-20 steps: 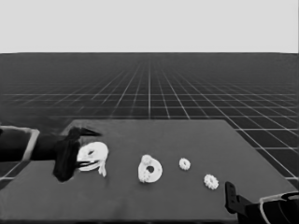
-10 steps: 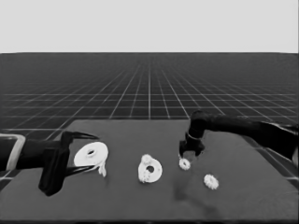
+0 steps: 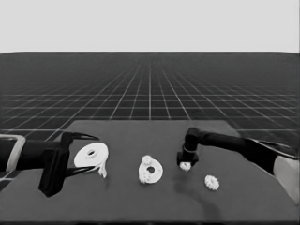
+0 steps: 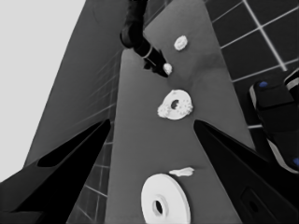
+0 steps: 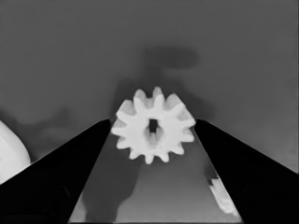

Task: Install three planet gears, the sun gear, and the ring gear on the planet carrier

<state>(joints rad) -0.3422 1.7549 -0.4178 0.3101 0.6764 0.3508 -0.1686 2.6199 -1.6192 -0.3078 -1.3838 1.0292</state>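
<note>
My right gripper [image 3: 186, 162] is down at the table right of centre, open, with a planet gear [image 3: 185, 166] between its fingers. The right wrist view shows that gear [image 5: 153, 126] lying flat between the two tips of the gripper [image 5: 153, 123]. The smaller round part [image 3: 157, 172], the planet carrier, lies mid-table with two gears on it [image 3: 147, 161]. Another gear [image 3: 212, 182] lies to the right. At the table's left end the left gripper [image 3: 93, 153] waits open over the larger round part [image 3: 86, 157], the ring gear, which is not held.
A thin white piece [image 3: 102, 169] lies against the larger round part's near side. The left wrist view looks along the table to the right arm [image 4: 140, 42] and shows dark machinery with blue lights [image 4: 275, 116] past the table's edge.
The right arm came out of the lower right corner, reached over the table and lowered its fingers around the gear. The left arm shifted slightly.
</note>
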